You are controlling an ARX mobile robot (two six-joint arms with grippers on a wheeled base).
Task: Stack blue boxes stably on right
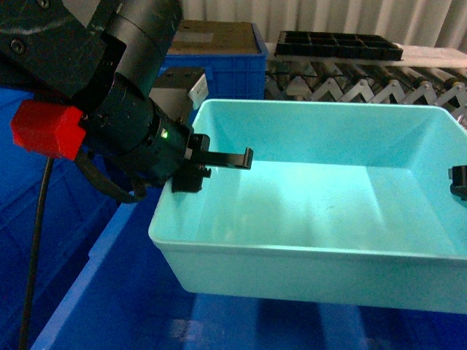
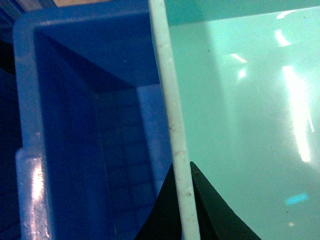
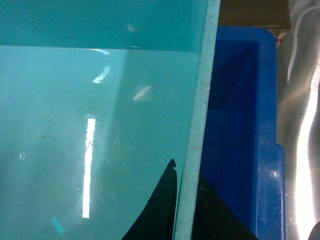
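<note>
In the head view you see the turquoise tub [image 1: 321, 211] filling the centre and right of the frame, held above a dark blue crate [image 1: 109, 292] which shows at the lower left. The left gripper [image 1: 219, 162] stands at the tub's left short wall, in the middle left of the frame, with one finger [image 1: 232, 158] reaching over the rim to the inside. In the left wrist view the pale rim [image 2: 172, 120] runs from top to bottom, and at the bottom edge the jaws stand one on each side of it, clamped on the wall. The right gripper [image 1: 458, 182] appears only as a small dark part at the right edge of the head view, at the tub's right wall. In the right wrist view its jaws also stand on both sides of the rim [image 3: 197, 140], pressed against the wall, with the crate's inside [image 3: 240, 125] on the right.
</note>
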